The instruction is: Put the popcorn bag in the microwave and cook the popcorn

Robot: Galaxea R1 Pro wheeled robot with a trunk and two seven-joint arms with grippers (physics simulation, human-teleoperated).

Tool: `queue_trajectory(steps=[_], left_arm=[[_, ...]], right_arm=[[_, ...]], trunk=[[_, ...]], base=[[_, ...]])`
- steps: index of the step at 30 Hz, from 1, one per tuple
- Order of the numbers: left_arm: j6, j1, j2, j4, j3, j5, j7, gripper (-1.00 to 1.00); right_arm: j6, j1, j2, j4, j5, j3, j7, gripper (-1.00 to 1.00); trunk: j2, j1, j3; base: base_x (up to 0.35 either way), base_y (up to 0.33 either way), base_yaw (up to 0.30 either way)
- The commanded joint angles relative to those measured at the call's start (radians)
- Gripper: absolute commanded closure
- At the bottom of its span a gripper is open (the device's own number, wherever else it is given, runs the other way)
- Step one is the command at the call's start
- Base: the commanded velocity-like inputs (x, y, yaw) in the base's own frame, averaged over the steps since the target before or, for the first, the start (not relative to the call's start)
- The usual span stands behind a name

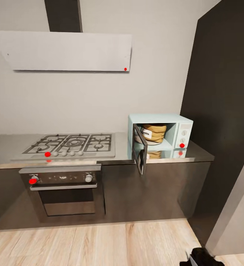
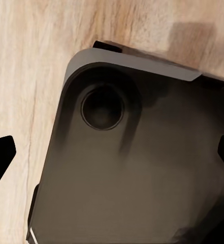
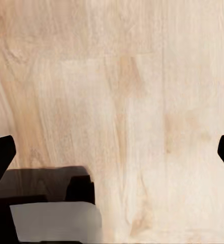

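popcorn bag (image 1: pixel 154 133) sits inside the microwave (image 1: pixel 160 135), right of centre in the head view, on the grey surface (image 1: pixel 99 155) beside the gas hob (image 1: pixel 72 144). microwave door (image 1: pixel 140 149) stands ajar, swung outward. left gripper (image 2: pixel 112 157) and right gripper (image 3: pixel 112 157) both show jaws spread wide, empty, over wooden floor (image 3: pixel 142 101). judgement: next comes shutting the door; approach squarely, push its free edge flush, then work the knob panel (image 1: pixel 184 135).

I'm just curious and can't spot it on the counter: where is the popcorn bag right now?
In the head view, the popcorn bag sits inside the microwave, whose door hangs open, at the right end of the countertop, right of the gas hob.
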Motion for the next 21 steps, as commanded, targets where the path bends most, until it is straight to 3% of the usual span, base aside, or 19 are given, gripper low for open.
queue_trajectory(steps=[1, 5, 6, 10, 13, 15, 17, 18, 21], left_arm=[[-0.001, 0.001, -0.001, -0.016, 0.002, 0.002, 0.003, -1.00], [0.000, 0.001, 0.001, -0.056, 0.002, 0.002, 0.004, -1.00], [0.000, 0.001, 0.007, -0.066, 0.002, 0.003, 0.005, -1.00], [0.001, 0.001, 0.009, -0.090, 0.002, 0.003, 0.005, -1.00], [0.015, 0.001, 0.006, -0.173, 0.002, 0.002, 0.003, -1.00], [0.027, 0.001, 0.002, -0.201, -0.002, -0.006, 0.003, -1.00], [0.053, 0.001, 0.001, -0.204, -0.005, -0.010, 0.004, -1.00], [0.074, 0.001, 0.001, -0.195, -0.007, -0.012, 0.003, -1.00], [0.086, 0.001, 0.001, -0.188, -0.009, -0.012, 0.003, -1.00]], right_arm=[[-0.038, 0.003, -0.013, 0.073, 0.010, -0.006, 0.007, -1.00], [-0.220, 0.040, -0.042, 0.216, 0.001, -0.006, 0.008, -1.00], [-0.297, 0.111, -0.044, 0.231, -0.003, -0.007, 0.009, -1.00], [-0.380, 0.187, -0.040, 0.238, -0.005, -0.009, 0.009, -1.00], [-0.502, 0.310, -0.034, 0.239, -0.006, -0.010, 0.009, -1.00], [-0.528, 0.351, -0.028, 0.239, -0.009, -0.010, 0.009, -1.00], [-0.547, 0.361, -0.021, 0.239, -0.054, -0.011, 0.009, -1.00], [-0.554, 0.364, -0.021, 0.239, -0.125, -0.011, 0.008, -1.00], [-0.559, 0.366, -0.025, 0.239, -0.190, -0.011, 0.007, -1.00]], trunk=[[0.000, 0.000, -0.001], [0.000, 0.000, -0.001], [0.000, 0.000, -0.001], [0.000, 0.000, -0.001], [0.000, 0.000, -0.001], [0.000, 0.000, -0.001], [0.000, 0.000, -0.001], [0.000, 0.000, -0.001], [0.000, 0.000, -0.001]], base=[[0.000, 0.000, 0.000], [0.000, 0.000, 0.000], [0.000, 0.000, 0.000], [0.000, 0.000, 0.000], [0.000, 0.000, 0.000], [0.000, 0.000, 0.000], [0.000, 0.000, -0.011], [0.000, 0.000, -0.140], [0.000, 0.000, -0.202]])
